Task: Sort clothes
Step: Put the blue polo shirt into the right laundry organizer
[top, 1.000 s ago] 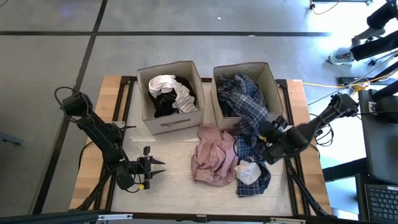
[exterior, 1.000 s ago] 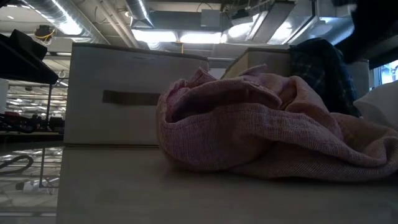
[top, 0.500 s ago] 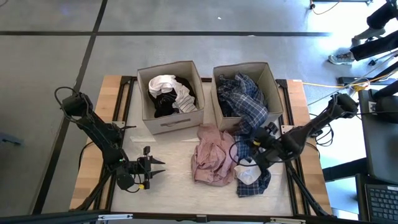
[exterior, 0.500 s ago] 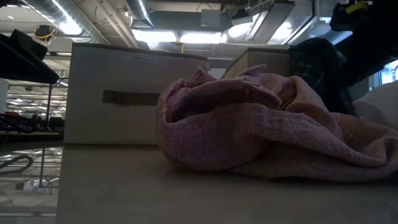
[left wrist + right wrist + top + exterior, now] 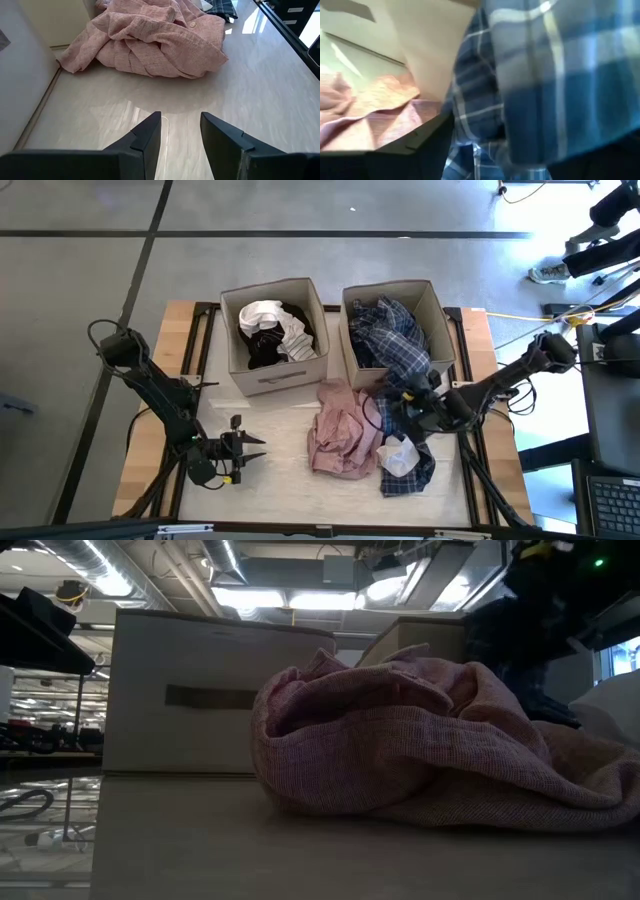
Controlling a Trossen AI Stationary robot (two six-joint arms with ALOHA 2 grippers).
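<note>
A blue-plaid garment (image 5: pixel 395 340) lies in the right beige box (image 5: pixel 441 315) and spills over its near wall down to the table (image 5: pixel 412 476). A dusty-pink garment (image 5: pixel 340 435) lies crumpled on the table in front of the boxes, with a white piece (image 5: pixel 398 457) beside it on the plaid. My right gripper (image 5: pixel 402 406) is open at the hanging plaid (image 5: pixel 520 75), which fills its wrist view between the fingers. My left gripper (image 5: pixel 260 448) is open and empty near the table's near left, pointing at the pink garment (image 5: pixel 150 40). My right gripper comes level from the table's right at the part of the plaid that hangs below the right box's near wall. The cloth (image 5: pixel 485 125) lies between and over the open fingers (image 5: pixel 415 147). Whether the pads touch it, I cannot tell.
The left beige box (image 5: pixel 275 377) holds white, black and striped pieces (image 5: pixel 272 328). In the low view the pink garment (image 5: pixel 420 750) fills the middle, with my right arm (image 5: pixel 540 600) dark at the upper right. Bare tabletop (image 5: pixel 240 80) lies between my left gripper and the pink garment.
My right gripper has gone toward the table's left, along the near side of the right box, up to the hanging blue-plaid garment. The garments have stayed where they were.
</note>
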